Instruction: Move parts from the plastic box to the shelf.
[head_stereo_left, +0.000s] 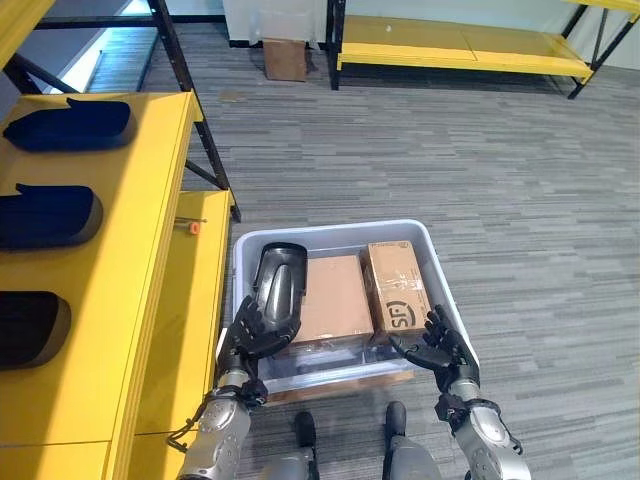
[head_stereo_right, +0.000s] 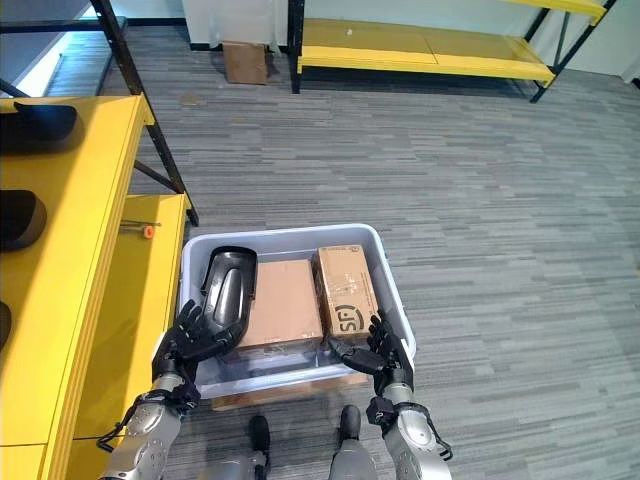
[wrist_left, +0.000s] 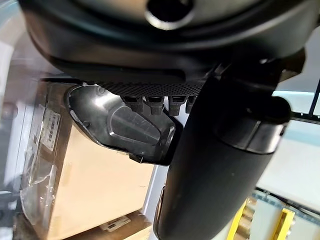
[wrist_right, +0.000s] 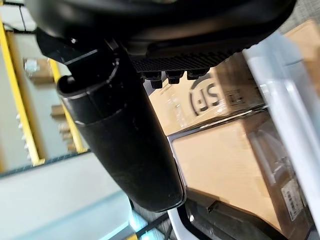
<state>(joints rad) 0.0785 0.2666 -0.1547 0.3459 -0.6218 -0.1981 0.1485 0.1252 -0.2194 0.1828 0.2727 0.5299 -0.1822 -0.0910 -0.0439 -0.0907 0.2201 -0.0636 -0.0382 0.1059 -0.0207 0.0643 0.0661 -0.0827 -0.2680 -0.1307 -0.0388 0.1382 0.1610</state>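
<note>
The plastic box (head_stereo_left: 440, 262) sits on a cardboard box in the lower middle of the left eye view, beside the yellow shelf (head_stereo_left: 150, 300) that fills the left side. Inside it, a dark moulded part (head_stereo_left: 279, 283) lies along the box's left wall, its long axis running from the near edge up toward the far wall, leaning slightly. The left hand (head_stereo_left: 252, 332) is right at the part's near end, fingers spread and lightly bent, touching or almost touching it; I cannot tell whether they have closed on it, and they look open. The right hand (head_stereo_left: 437, 347) hovers at the box's near right corner, fingers relaxed and holding nothing.

The left hand is clearly the nearer one, and the part lies just ahead of its fingers. Two cardboard boxes (head_stereo_left: 332, 298) fill the rest of the box, the nearer touching the part's right side, which leaves little room there. Similar dark parts (head_stereo_left: 70, 124) already rest on the shelf at upper left.
</note>
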